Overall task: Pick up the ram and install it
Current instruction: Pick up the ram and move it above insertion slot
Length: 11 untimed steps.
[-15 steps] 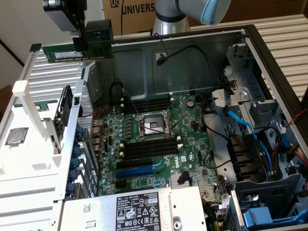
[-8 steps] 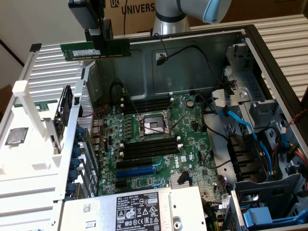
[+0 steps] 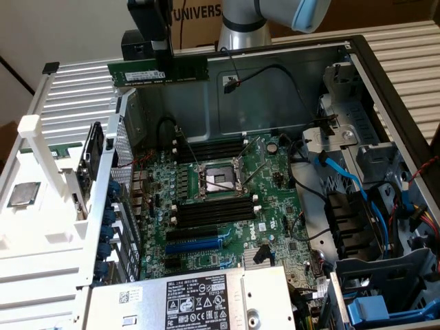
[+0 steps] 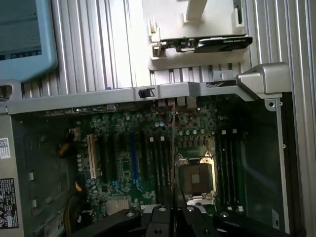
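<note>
Tool (image 3: pixel 162 60) holds ram (image 3: pixel 189 70) high above memory slots (image 3: pixel 213 210).

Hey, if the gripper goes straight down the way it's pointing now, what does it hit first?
The ram in the gripper would probably meet the black memory slots beside the CPU socket first; the wrist view lines it up there, but depth is unclear.
</note>
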Each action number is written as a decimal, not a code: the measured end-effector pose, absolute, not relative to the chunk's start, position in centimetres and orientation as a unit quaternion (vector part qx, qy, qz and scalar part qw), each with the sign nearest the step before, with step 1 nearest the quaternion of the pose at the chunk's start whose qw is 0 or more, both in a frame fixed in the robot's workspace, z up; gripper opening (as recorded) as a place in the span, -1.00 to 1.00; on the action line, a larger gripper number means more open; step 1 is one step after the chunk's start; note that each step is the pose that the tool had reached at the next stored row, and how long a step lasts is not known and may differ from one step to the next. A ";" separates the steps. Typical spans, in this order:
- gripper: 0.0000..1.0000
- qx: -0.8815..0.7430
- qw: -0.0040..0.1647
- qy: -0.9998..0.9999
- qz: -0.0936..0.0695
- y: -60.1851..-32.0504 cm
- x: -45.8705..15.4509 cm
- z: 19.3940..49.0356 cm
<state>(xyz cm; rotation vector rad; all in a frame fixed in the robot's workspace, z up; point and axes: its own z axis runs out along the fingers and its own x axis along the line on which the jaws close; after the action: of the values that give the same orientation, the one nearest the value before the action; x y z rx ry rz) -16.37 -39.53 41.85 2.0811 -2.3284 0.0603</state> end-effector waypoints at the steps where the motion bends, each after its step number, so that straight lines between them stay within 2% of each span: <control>1: -0.74 0.667 0.010 -0.745 0.020 -39.5 -16.1 41.8; 11: -0.74 0.681 0.017 -0.731 0.029 -39.4 -13.3 39.8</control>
<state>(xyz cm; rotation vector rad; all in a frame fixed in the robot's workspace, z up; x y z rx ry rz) -13.26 -39.40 39.77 2.1171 -2.2728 0.0897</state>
